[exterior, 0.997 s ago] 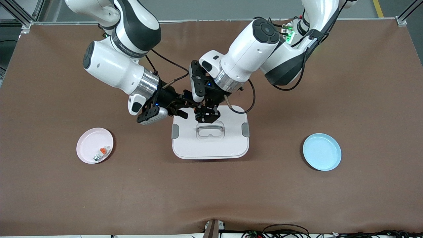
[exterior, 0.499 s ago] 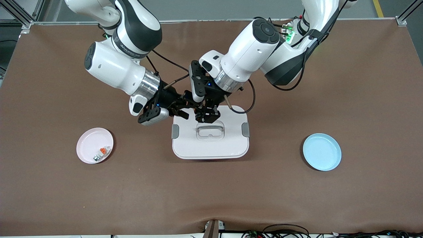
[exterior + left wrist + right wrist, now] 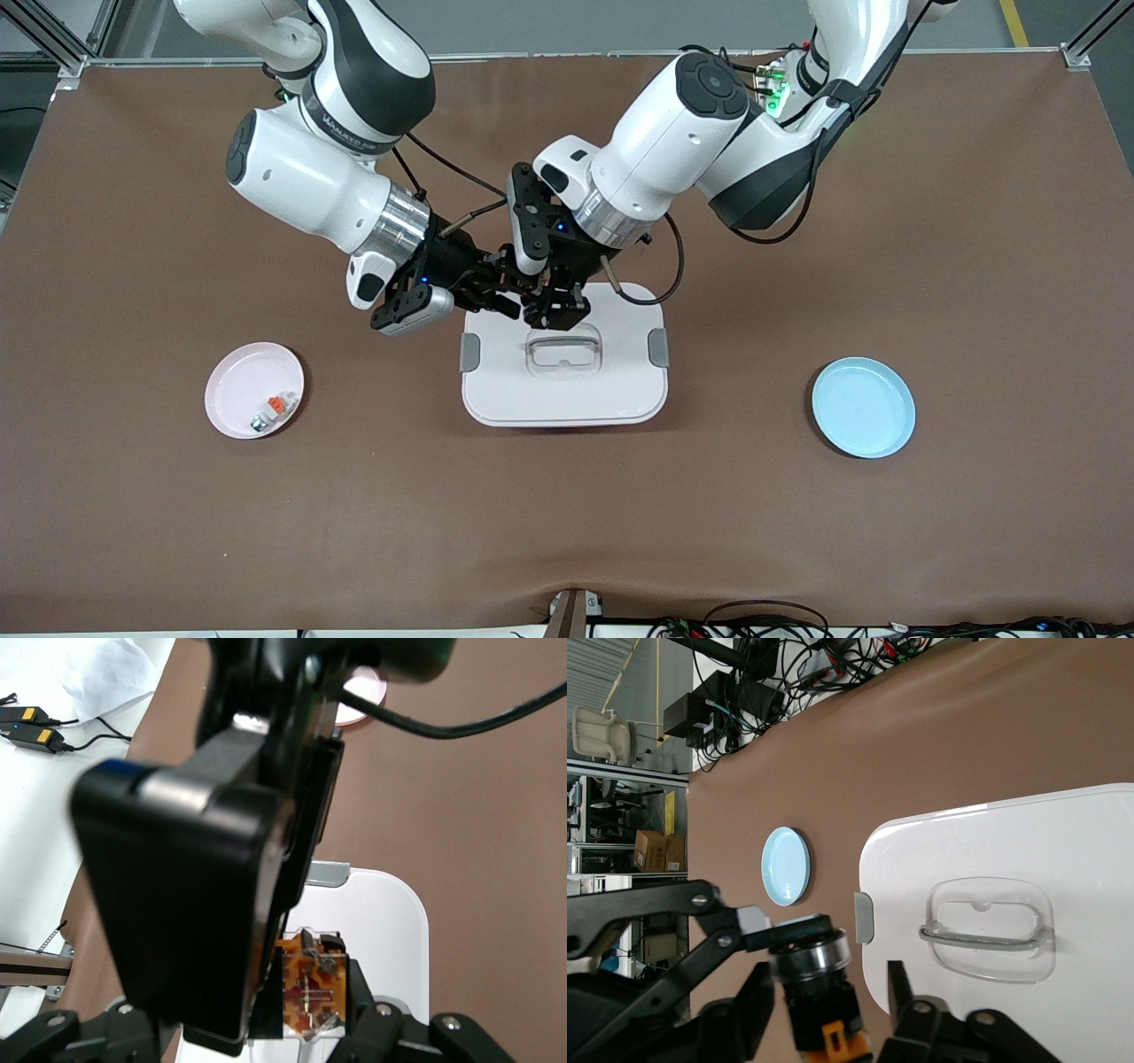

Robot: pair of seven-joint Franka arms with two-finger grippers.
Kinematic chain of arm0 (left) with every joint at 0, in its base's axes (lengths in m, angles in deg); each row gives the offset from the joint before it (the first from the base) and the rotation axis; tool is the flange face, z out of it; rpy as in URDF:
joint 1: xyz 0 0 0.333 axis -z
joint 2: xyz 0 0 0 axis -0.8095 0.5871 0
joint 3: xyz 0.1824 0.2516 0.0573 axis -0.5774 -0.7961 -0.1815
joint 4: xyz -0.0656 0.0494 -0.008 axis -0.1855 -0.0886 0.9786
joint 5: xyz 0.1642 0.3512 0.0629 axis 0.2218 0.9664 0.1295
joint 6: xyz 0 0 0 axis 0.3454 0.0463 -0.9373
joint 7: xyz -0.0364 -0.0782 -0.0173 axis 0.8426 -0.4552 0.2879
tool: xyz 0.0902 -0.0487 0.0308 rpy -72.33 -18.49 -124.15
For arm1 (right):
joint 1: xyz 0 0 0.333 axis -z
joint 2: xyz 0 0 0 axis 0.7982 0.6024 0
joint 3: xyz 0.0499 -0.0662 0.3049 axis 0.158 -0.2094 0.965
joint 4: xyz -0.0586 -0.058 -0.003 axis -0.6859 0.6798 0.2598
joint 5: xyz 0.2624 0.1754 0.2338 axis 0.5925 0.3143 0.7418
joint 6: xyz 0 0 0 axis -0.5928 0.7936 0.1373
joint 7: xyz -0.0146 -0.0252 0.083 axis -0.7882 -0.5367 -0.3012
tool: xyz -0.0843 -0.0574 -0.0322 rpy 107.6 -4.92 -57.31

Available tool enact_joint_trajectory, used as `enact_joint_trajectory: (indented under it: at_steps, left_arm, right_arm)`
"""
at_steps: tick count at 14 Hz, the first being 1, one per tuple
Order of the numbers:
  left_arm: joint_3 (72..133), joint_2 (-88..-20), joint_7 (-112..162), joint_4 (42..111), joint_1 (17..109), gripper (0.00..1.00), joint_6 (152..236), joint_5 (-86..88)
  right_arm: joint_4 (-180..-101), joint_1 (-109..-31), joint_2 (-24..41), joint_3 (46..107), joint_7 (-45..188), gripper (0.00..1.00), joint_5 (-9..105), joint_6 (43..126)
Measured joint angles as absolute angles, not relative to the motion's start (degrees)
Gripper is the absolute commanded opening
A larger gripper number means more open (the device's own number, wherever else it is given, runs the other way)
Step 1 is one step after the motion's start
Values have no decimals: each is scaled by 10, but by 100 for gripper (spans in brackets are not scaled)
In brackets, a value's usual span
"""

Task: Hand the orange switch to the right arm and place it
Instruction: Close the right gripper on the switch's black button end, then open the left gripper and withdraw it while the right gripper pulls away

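The orange switch (image 3: 312,988), a small black cylinder with a metal ring and orange end, is held in my left gripper (image 3: 556,306), which is shut on it over the edge of the white box farthest from the front camera. In the right wrist view the switch (image 3: 815,983) sits between the fingers of my right gripper (image 3: 828,1014), which stand open with a gap on each side. My right gripper (image 3: 507,299) meets the left one over the same edge. In the front view the switch is hidden between the two grippers.
The white lidded box (image 3: 567,394) with a clear handle (image 3: 562,347) lies mid-table under the grippers. A pink plate (image 3: 232,385) holding a whitish-grey part with an orange tab (image 3: 275,408) is toward the right arm's end. A blue plate (image 3: 864,408) is toward the left arm's end.
My right gripper has begun closing its open fingers around the switch. The left gripper has stayed in place with the switch.
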State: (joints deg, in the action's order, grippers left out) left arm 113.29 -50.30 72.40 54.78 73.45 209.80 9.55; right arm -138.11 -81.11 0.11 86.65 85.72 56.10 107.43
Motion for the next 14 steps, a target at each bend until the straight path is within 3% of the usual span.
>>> enact_joint_trajectory:
  at_steps: [3,7,8,9,10,14]
  left_arm:
    - [1133,-502,722,548,734,0,2097,95]
    - [1133,-502,719,548,734,1,2097,95]
    - [1133,-502,719,548,734,8,2097,95]
    - [1133,-502,718,548,734,45,2097,95]
    - [1133,-502,718,548,734,99,2097,95]
    - [1133,-502,705,547,733,100,2097,88]
  right_arm:
    - [-1380,-812,1,866,828,0,560,1074]
    - [-1380,-812,2,866,827,0,561,1073]
    - [-1380,-812,2,866,827,0,561,1073]
    - [-1380,-812,2,866,827,0,561,1073]
    - [-1380,-812,2,866,827,0,561,1073]
    - [-1380,-812,4,862,828,0,562,1073]
